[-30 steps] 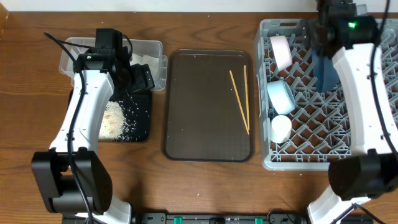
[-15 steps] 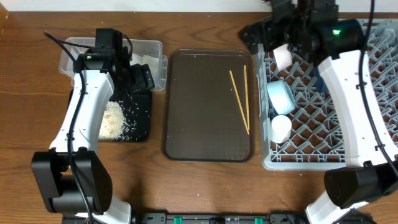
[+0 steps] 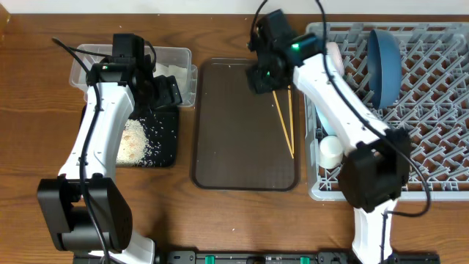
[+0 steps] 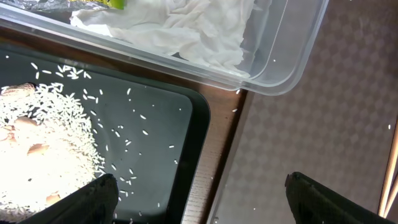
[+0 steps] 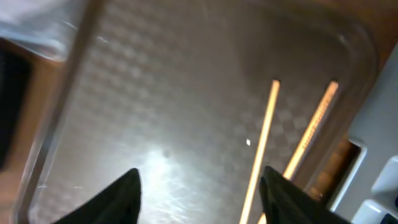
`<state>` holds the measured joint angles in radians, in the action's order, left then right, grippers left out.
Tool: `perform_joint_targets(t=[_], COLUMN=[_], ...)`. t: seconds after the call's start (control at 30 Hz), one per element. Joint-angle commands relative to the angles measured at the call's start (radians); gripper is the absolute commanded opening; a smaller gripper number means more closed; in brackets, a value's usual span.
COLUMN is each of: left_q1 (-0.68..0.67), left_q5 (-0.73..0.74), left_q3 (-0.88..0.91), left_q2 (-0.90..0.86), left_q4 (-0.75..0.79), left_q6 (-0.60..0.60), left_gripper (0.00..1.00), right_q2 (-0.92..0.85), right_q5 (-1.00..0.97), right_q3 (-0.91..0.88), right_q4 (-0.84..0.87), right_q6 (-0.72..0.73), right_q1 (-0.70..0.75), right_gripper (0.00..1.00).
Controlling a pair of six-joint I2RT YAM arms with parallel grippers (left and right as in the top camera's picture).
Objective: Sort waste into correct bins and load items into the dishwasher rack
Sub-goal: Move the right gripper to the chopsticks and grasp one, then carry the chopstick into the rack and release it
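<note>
Two wooden chopsticks (image 3: 284, 117) (image 5: 263, 146) lie on the right side of the brown serving tray (image 3: 234, 139). My right gripper (image 3: 262, 78) (image 5: 202, 199) hovers open over their far ends, nothing between its jaws; one chopstick runs just inside the right finger. In the grey rack (image 3: 432, 147) a dark-blue bowl (image 3: 385, 64) stands on edge and a white cup (image 3: 330, 150) sits at the left. My left gripper (image 3: 167, 92) (image 4: 205, 205) hangs open over the black tray (image 4: 161, 143), which holds rice (image 4: 43, 149). The clear tub (image 4: 280, 68) holds tissue (image 4: 186, 25) and a wrapper (image 4: 102, 3).
My right arm crosses the rack's near-left part and hides what lies beneath it. The rack's corner (image 5: 379, 143) shows just right of the chopsticks. A strip of bare wood (image 4: 221, 155) separates the black tray from the brown tray.
My right arm has swung left from the rack to the brown tray's far right corner, uncovering the dark-blue bowl in the rack. Its jaws have narrowed. The left arm has not moved.
</note>
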<state>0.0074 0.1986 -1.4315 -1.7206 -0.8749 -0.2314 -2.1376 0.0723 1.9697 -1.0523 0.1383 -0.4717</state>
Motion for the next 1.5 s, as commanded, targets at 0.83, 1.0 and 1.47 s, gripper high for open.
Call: perform_joint_targets(t=[0.83, 1.0, 1.47], left_q1=[0.003, 0.003, 0.003], left_q5=[-0.013, -0.013, -0.013], left_q3=[-0.011, -0.011, -0.011], left_q2=[0.008, 0.008, 0.008], left_q4=[-0.003, -0.003, -0.003], left_q6=[0.009, 0.009, 0.010], left_gripper=[0.88, 0.88, 0.88], right_q2=[-0.237, -0.237, -0.208], right_q5=[-0.222, -0.221, -0.100], right_q3=[-0.026, -0.072, -0.037], right_q4=[-0.058, -0.048, -0.090], right_q6=[0.093, 0.093, 0.093], right_q1=[-0.011, -0.011, -0.009], right_gripper=[0.31, 0.21, 0.01])
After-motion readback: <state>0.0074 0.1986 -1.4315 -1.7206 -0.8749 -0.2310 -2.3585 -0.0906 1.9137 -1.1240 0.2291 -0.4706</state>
